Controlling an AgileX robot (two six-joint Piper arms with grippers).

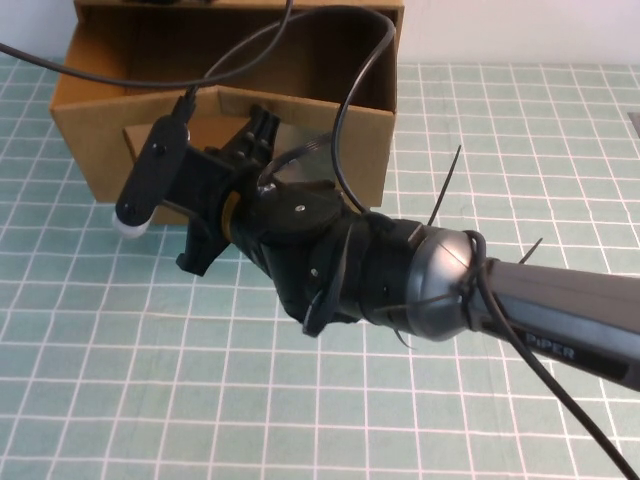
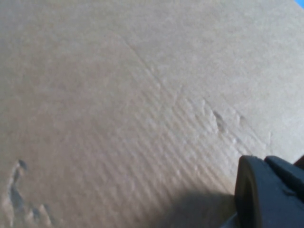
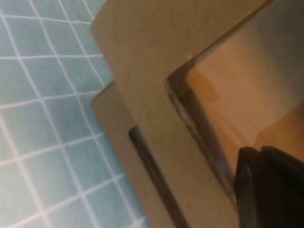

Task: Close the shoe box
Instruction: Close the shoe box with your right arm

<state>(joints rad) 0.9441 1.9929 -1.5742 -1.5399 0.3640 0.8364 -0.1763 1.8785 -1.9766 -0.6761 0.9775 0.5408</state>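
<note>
The shoe box (image 1: pixel 365 135) is brown cardboard and stands at the back left of the mat, its top open and a clear window (image 1: pixel 300 150) in its front wall. My right gripper (image 1: pixel 263 122) reaches in from the lower right, shut, its tips against the window area of the front wall. The right wrist view has the box front (image 3: pixel 142 85) close up, with the window's edge beside the gripper (image 3: pixel 259 164). No pull tab shows. In the left wrist view my left gripper (image 2: pixel 266 190) sits right against plain cardboard (image 2: pixel 118 95). The high view does not show it.
A green mat with a white grid (image 1: pixel 120 380) covers the table. The right arm (image 1: pixel 450 280) crosses the lower right, with black cables (image 1: pixel 340 130) looping over the box. A black wrist camera with a white tip (image 1: pixel 150 180) hangs in front of the box's left half.
</note>
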